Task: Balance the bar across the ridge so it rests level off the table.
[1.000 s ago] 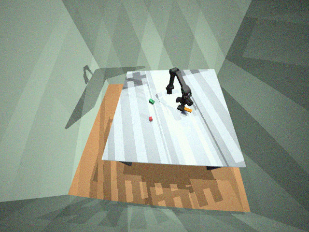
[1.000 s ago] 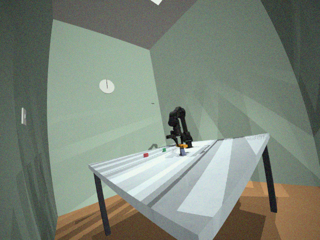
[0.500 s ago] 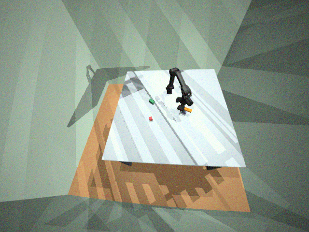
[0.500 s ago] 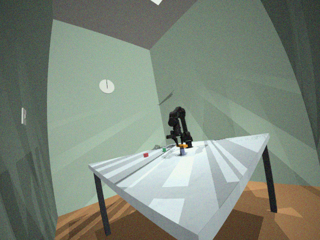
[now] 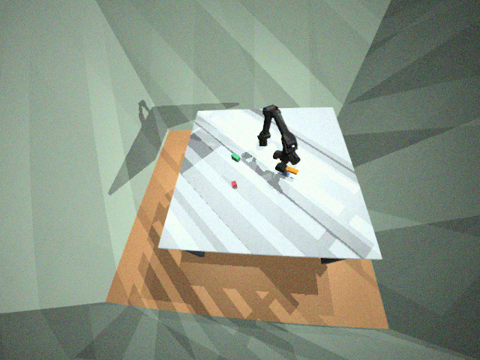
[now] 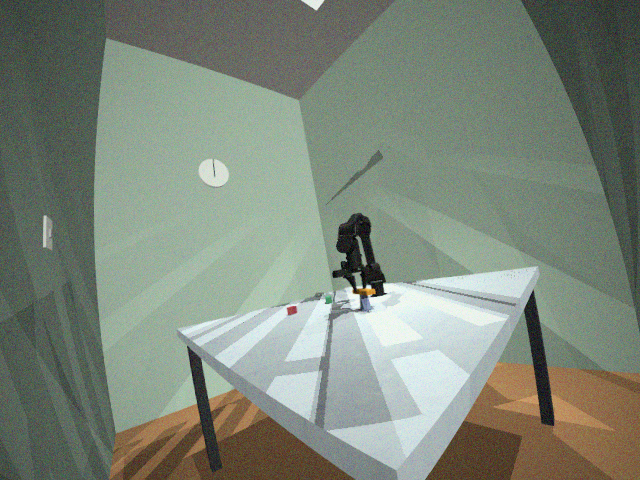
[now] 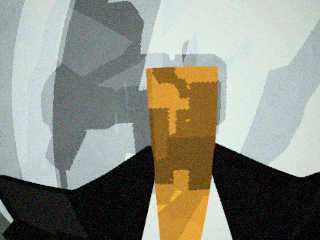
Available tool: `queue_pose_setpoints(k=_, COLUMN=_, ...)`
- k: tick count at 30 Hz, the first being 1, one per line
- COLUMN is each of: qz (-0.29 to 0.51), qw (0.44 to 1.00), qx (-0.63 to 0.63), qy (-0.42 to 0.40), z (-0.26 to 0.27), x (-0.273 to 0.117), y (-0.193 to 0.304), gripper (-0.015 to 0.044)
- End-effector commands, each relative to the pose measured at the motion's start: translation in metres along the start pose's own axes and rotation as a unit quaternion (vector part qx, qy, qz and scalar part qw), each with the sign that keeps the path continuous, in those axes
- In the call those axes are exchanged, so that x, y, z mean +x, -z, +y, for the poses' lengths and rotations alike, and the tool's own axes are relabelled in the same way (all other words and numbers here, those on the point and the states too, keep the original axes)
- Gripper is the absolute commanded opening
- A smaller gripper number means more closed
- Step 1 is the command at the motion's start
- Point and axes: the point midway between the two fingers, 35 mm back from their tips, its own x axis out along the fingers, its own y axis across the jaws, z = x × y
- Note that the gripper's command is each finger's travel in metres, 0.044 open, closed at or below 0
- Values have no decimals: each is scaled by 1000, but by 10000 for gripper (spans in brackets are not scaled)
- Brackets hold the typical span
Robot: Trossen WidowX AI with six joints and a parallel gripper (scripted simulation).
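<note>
The orange bar (image 5: 292,170) (image 6: 364,291) (image 7: 196,112) is held off the table and looks about level in the exterior view. My gripper (image 6: 360,289) (image 7: 182,152) is shut on the bar, with a black finger on each side of it in the wrist view. The small blue-violet ridge (image 6: 365,303) stands on the table right under the bar. In the top view the arm and bar hide most of the ridge. I cannot tell whether the bar's underside touches the ridge or is slightly above it.
A green block (image 5: 235,157) (image 6: 328,299) and a red cube (image 5: 234,184) (image 6: 292,310) lie on the white table (image 5: 217,232) (image 6: 361,413), away from the ridge. The arm's base stands behind the ridge in the exterior view. Striped shadows cross the table.
</note>
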Motion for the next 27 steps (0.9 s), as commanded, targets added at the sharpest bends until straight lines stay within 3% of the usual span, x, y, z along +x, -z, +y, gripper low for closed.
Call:
queue_pose_setpoints(k=1, qz=0, qw=1000, qx=0, qy=0, z=0, x=0, y=0, gripper=0)
queue_pose_setpoints(k=9, qz=0, qw=1000, qx=0, qy=0, z=0, x=0, y=0, gripper=0)
queue_pose_setpoints(k=16, qz=0, qw=1000, qx=0, qy=0, z=0, x=0, y=0, gripper=167)
queue_pose_setpoints(k=27, qz=0, qw=1000, qx=0, qy=0, z=0, x=0, y=0, gripper=167)
